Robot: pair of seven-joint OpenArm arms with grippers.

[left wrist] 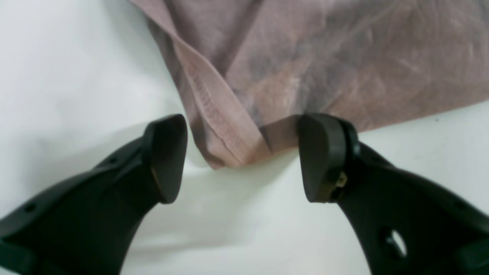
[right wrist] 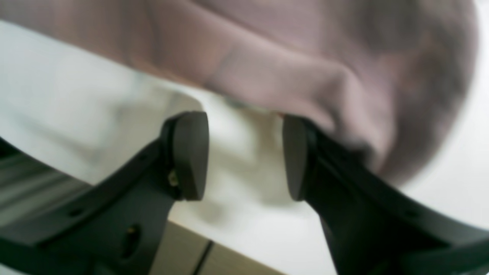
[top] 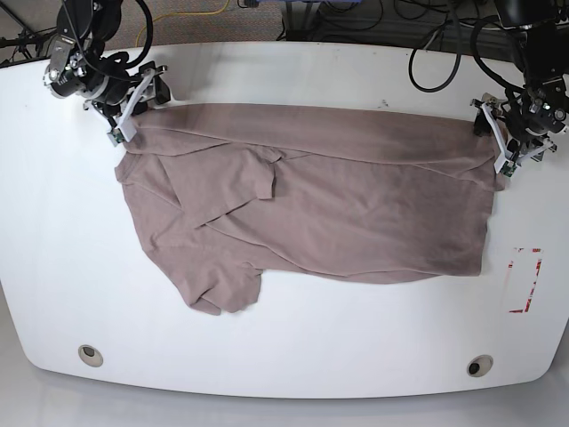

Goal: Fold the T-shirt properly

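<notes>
both my left gripper [left wrist: 242,156] and right gripper [right wrist: 245,154] gape wide with nothing held, t-shirt [top: 311,205] spread mid-table, its corners at 12 o'clock of each; risk: closing short pinches one layer or misses, skewing the fold.

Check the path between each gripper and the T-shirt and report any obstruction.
Nothing visible blocks either. The open left gripper already has a corner of the T-shirt between its fingers; the open right gripper sits at the shirt's edge on the bare white table.
</notes>
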